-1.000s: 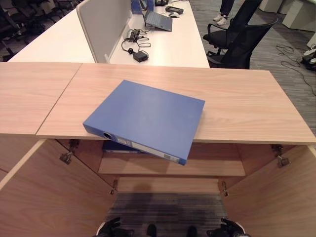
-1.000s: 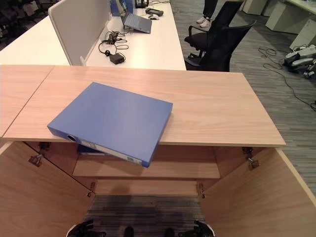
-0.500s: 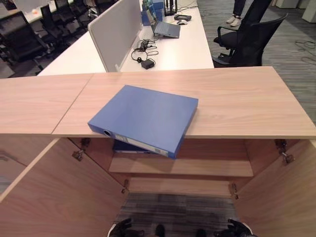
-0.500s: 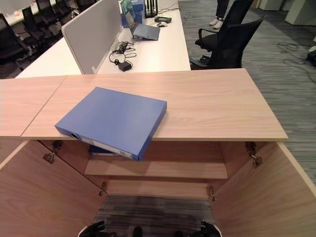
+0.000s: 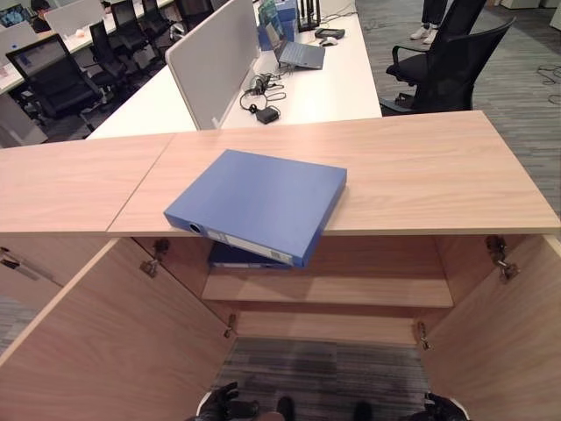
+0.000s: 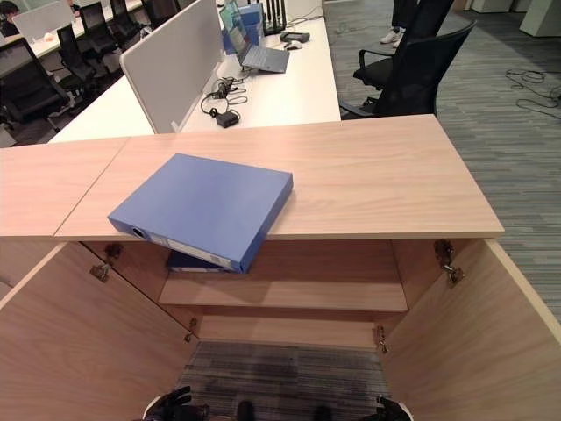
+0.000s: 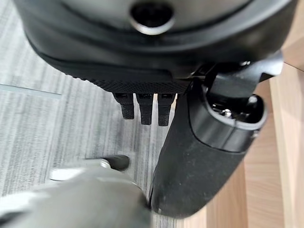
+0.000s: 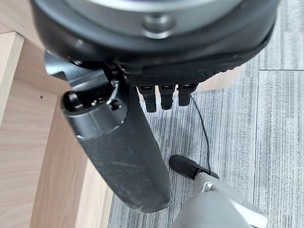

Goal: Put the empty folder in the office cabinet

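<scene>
Your blue folder [image 5: 259, 203] sits well above and ahead of both relaxed, empty hands, spine overhanging the counter [image 5: 421, 167] edge, nearer your left hand [image 5: 230, 406] than your right hand [image 5: 441, 409].

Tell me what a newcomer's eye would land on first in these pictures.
First, the flat blue ring-binder folder lying on the light wooden cabinet top, one corner jutting past the front edge. Below it both cabinet doors stand open, and a second blue folder lies on the inner wooden shelf. The left hand and the right hand hang low over the grey carpet, fingers relaxed, holding nothing.
</scene>
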You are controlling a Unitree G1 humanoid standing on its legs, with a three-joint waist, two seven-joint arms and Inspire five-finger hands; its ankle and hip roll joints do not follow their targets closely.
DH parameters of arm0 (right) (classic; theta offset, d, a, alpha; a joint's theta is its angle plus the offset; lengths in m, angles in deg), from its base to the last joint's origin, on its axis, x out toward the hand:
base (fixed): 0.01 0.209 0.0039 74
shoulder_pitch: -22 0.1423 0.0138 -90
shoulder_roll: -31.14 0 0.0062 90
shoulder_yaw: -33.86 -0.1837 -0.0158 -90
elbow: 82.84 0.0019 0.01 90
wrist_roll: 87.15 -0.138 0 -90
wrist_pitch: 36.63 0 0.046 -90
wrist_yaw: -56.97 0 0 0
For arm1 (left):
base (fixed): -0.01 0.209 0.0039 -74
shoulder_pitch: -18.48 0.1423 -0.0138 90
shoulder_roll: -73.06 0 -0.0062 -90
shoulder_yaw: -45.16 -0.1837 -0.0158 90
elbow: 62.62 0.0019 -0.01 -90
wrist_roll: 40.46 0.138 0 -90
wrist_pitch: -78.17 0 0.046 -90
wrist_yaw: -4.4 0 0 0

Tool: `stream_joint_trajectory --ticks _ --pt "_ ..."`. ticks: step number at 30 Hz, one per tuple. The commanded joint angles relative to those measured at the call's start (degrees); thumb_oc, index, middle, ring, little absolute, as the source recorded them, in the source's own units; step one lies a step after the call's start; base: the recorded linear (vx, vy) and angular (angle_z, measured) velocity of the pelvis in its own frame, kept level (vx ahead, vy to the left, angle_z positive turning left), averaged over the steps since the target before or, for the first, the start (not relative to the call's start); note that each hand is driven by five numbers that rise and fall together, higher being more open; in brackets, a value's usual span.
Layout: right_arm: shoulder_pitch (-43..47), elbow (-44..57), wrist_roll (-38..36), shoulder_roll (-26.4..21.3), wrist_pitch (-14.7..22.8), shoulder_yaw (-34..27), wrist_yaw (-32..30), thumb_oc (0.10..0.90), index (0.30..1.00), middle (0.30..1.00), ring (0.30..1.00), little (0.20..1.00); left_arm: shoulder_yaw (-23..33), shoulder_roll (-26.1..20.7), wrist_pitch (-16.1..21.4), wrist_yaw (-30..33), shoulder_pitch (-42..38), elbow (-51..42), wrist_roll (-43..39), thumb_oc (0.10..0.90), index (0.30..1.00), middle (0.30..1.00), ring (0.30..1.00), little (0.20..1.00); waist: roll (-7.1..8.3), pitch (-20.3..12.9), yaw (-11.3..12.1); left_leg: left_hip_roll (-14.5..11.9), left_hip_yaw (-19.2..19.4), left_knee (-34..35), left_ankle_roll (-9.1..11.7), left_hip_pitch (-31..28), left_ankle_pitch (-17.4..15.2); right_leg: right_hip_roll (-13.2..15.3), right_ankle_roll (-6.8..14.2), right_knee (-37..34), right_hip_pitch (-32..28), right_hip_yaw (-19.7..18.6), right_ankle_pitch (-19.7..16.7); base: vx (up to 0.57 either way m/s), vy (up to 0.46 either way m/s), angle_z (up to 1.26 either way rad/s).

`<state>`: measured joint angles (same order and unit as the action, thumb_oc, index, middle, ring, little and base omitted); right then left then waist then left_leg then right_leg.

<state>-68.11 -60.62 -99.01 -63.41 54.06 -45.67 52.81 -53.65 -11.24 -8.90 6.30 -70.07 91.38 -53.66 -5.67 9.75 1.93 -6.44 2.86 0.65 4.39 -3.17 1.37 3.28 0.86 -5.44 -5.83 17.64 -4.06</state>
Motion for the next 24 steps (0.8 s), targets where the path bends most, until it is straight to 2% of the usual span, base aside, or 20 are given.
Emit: stream_joint_trajectory --ticks 1,6,11,14,15,17,18,19,21,22,24 --pt "4.2 0.5 -1.0 0.9 1.9 -0.3 0.0 0.800 0.900 0.900 0.900 0.900 -0.2 -3.0 2.5 0.9 -3.1 -2.0 -0.4 0.800 0.900 0.900 0.900 0.900 2.81 -0.4 0.7 1.1 -0.6 -1.7 1.0 -2.2 -3.3 0.7 3.4 0.4 -4.3 -1.2 10.1 0.05 0.044 -0.02" --pt "3.9 0.0 -0.5 1.2 1.6 -0.4 -0.1 0.800 0.900 0.900 0.900 0.900 -0.1 -3.8 2.9 1.5 -3.2 -5.0 -0.2 0.800 0.900 0.900 0.900 0.900 2.80 -1.1 0.9 1.4 -1.0 1.8 0.8 -4.1 -2.7 1.0 3.9 0.4 -4.6 -1.5 9.9 0.03 0.046 0.04" --pt "4.0 0.2 -0.6 1.2 1.6 -0.6 -0.1 0.800 0.900 0.900 0.900 0.900 -0.1 -5.3 3.6 2.8 -3.0 -10.0 1.2 0.800 0.900 0.900 0.900 0.900 2.97 -1.1 1.3 1.7 -1.8 2.2 0.5 -4.4 -2.7 1.4 4.0 0.4 -5.2 -1.5 9.9 0.01 0.036 0.07" --pt "3.8 0.6 -0.7 1.4 1.9 -1.3 -0.6 0.800 0.900 0.900 0.900 0.900 0.6 -7.2 4.3 4.8 -1.6 -19.1 4.2 0.800 0.900 0.900 0.900 0.900 3.50 -0.7 2.4 2.0 -2.7 2.3 0.3 -4.5 -2.9 1.6 4.3 0.4 -5.4 -1.0 9.8 0.00 0.024 0.05" --pt "3.8 0.6 -0.7 1.4 1.9 -1.2 -0.6 0.800 0.900 0.900 0.900 0.900 0.6 -7.2 4.3 4.8 -1.6 -19.1 4.2 0.800 0.900 0.900 0.900 0.900 3.51 -0.7 2.4 2.0 -2.7 2.3 0.3 -4.5 -2.9 1.6 4.3 0.4 -5.4 -1.0 9.8 -0.02 0.003 0.07" --pt "3.9 0.9 -1.2 1.8 2.5 -2.3 -1.4 0.800 0.900 0.900 0.900 0.900 2.2 -8.6 5.2 7.3 0.8 -27.5 7.1 0.800 0.900 0.900 0.900 0.900 4.28 -0.1 3.8 2.2 -3.7 2.2 0.1 -4.0 -3.1 1.8 4.5 0.4 -5.3 -0.5 9.6 -0.04 -0.003 0.15" --pt "3.9 0.9 -1.2 1.8 2.5 -2.2 -1.4 0.800 0.900 0.900 0.900 0.900 2.2 -8.7 5.1 7.3 0.8 -27.6 7.2 0.800 0.900 0.900 0.900 0.900 4.30 -0.2 3.8 2.2 -3.7 2.1 0.1 -3.9 -3.1 1.8 4.5 0.4 -5.2 -0.5 9.6 -0.05 -0.020 0.13" --pt "4.0 1.1 -1.4 2.4 3.1 -2.5 -2.2 0.800 0.900 0.900 0.900 0.900 3.2 -9.0 5.7 9.8 3.0 -32.9 9.9 0.800 0.900 0.900 0.900 0.900 4.82 0.3 5.0 2.2 -4.0 2.3 0.2 -3.5 -3.0 1.9 4.7 0.4 -4.8 -0.1 9.4 -0.07 -0.027 0.04" --pt "4.0 1.3 -1.5 2.9 3.7 -2.7 -3.1 0.800 0.900 0.900 0.900 0.900 3.6 -9.5 6.4 12.4 3.7 -34.8 12.3 0.800 0.900 0.900 0.900 0.900 5.17 0.6 5.5 2.2 -4.3 2.4 0.3 -3.0 -2.5 1.9 4.8 0.4 -4.4 0.2 9.3 -0.06 -0.033 0.11" --pt "3.6 1.4 -1.4 3.6 4.9 -2.7 -4.8 0.800 0.900 0.900 0.900 0.900 3.7 -10.0 6.9 18.4 3.9 -36.5 17.9 0.800 0.900 0.900 0.900 0.900 5.78 0.7 6.4 2.2 -4.9 3.1 0.4 -2.4 -2.0 2.0 4.9 0.4 -3.9 0.9 9.3 -0.01 -0.048 0.25" --pt "3.1 1.5 -1.2 4.3 6.0 -2.5 -6.1 0.800 0.900 0.900 0.900 0.900 4.2 -10.4 7.2 23.9 4.7 -38.2 23.3 0.800 0.900 0.900 0.900 0.900 6.25 0.5 7.1 2.3 -5.5 3.7 0.5 -2.3 -1.9 2.0 5.2 0.4 -4.0 1.5 9.4 0.01 -0.049 0.27"
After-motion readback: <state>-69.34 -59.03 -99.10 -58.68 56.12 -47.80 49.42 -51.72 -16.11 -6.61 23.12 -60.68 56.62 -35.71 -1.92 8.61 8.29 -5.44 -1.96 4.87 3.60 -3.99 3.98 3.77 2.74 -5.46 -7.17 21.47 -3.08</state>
